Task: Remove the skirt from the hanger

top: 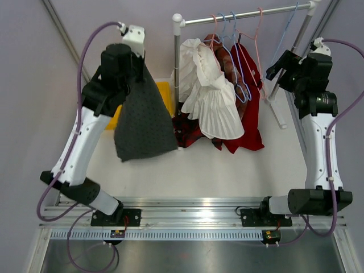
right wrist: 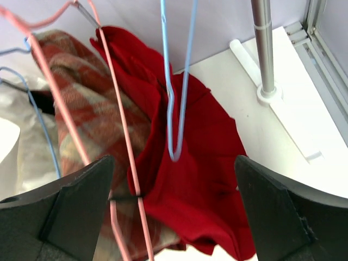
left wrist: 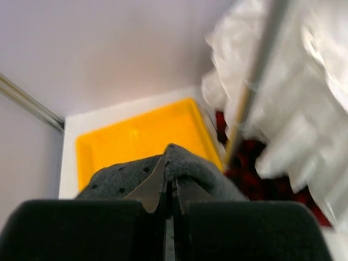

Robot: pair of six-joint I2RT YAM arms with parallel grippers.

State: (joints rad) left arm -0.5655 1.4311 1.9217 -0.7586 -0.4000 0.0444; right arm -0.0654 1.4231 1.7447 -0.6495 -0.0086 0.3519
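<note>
The skirt [top: 142, 119], dark grey with small black dots, hangs free in the air at the left of the table, off the rack. My left gripper [top: 138, 56] is shut on its top edge. In the left wrist view the grey cloth [left wrist: 206, 174] is folded over the closed fingertips of that gripper [left wrist: 169, 169]. An empty light-blue hanger [top: 286, 31] hangs at the right end of the rail [top: 244, 16]. My right gripper [top: 277, 69] is open beside it. In the right wrist view the blue hanger [right wrist: 176, 109] dangles in front of the wide-open right gripper [right wrist: 174, 161], untouched.
On the rail hang a white pleated garment [top: 213, 96], a red one [top: 253, 119] and a plaid one [right wrist: 60, 98], with pink wire hangers [right wrist: 117, 119] among them. A yellow tray [left wrist: 136, 141] lies under the skirt. The rack's right post [right wrist: 263, 49] stands on a white foot.
</note>
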